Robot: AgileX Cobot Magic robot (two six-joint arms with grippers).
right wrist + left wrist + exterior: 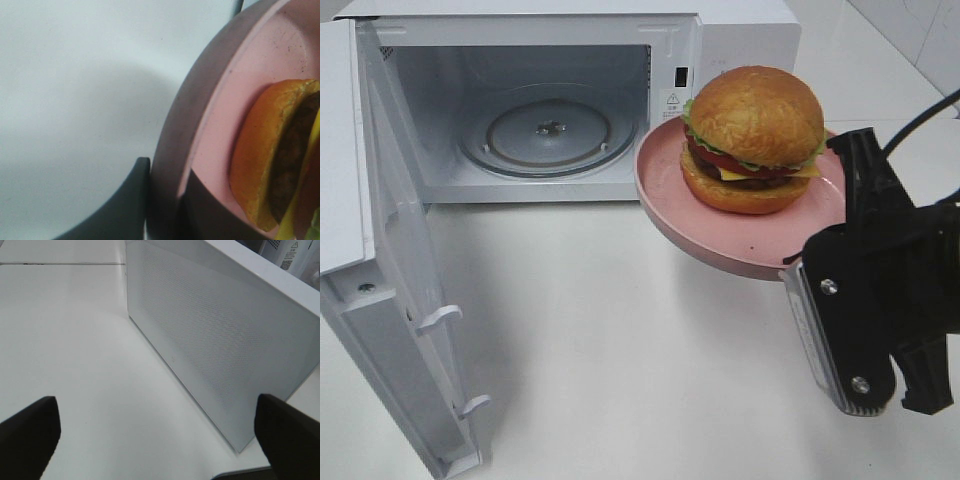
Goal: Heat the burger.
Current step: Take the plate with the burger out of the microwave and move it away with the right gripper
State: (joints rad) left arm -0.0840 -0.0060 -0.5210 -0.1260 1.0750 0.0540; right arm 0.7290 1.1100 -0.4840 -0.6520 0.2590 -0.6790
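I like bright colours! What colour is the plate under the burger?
The plate is pink, plain with no pattern; the exterior high view shows it best.

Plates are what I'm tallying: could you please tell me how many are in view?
1. The pink plate is held off the table by the right gripper, shut on its rim, right of the open microwave, with the burger on it. No other shows.

The burger (754,138) has a glossy, crinkled golden bun; the pink plate (665,190) looks smooth and matt with small dark specks; the microwave (740,35) is smooth white with a clear glass turntable (548,132); the table (620,360) is plain matt white.
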